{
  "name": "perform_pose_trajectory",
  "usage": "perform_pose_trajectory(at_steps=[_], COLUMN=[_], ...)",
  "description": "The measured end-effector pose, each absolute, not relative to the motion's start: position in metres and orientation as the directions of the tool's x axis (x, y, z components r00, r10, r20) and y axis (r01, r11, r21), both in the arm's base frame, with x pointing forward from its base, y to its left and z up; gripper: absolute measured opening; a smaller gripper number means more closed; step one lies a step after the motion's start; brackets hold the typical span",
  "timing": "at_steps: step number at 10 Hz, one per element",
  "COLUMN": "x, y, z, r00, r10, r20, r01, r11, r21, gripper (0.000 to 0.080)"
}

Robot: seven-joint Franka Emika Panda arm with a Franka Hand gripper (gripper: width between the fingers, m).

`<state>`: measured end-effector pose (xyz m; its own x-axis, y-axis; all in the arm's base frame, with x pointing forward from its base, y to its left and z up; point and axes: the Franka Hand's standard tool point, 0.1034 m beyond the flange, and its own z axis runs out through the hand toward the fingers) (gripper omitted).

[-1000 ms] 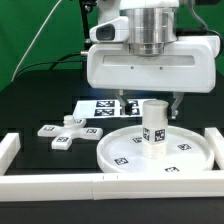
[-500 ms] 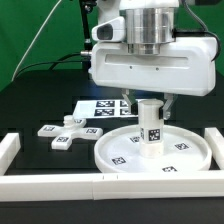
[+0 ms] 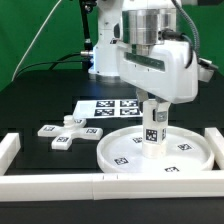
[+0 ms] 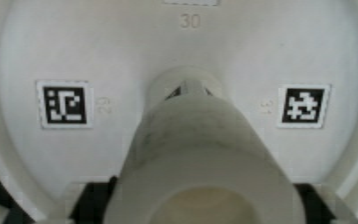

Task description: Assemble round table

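The gripper (image 3: 153, 103), upper centre of the exterior view, has twisted round since a second ago, and its wide body now slants rightward. Its jaws, spread before, are closed on the leg (image 3: 153, 132). The round top (image 3: 190, 156) lies unmoved at lower right and the cross-shaped base (image 3: 68, 131) at centre left. The leg stands upright mid-disc.
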<state>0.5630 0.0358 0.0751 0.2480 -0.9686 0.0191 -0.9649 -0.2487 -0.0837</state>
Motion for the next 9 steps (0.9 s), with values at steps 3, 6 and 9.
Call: perform_pose_trajectory(at_steps=[3,6,9], x=[0.5616,0.5611,0.5635], y=[0.0374,0.0377,0.0379], z=[0.0749,0.0741,0.0759], r00=[-0.116,-0.142,0.266], r10=[-0.993,-0.989,-0.964], r20=[-0.033,-0.039,0.000], r01=[-0.988,-0.984,-0.959], r11=[0.119,0.145,-0.265], r21=[-0.098,-0.099,-0.097], gripper=[0.0403,0.0596,0.0646])
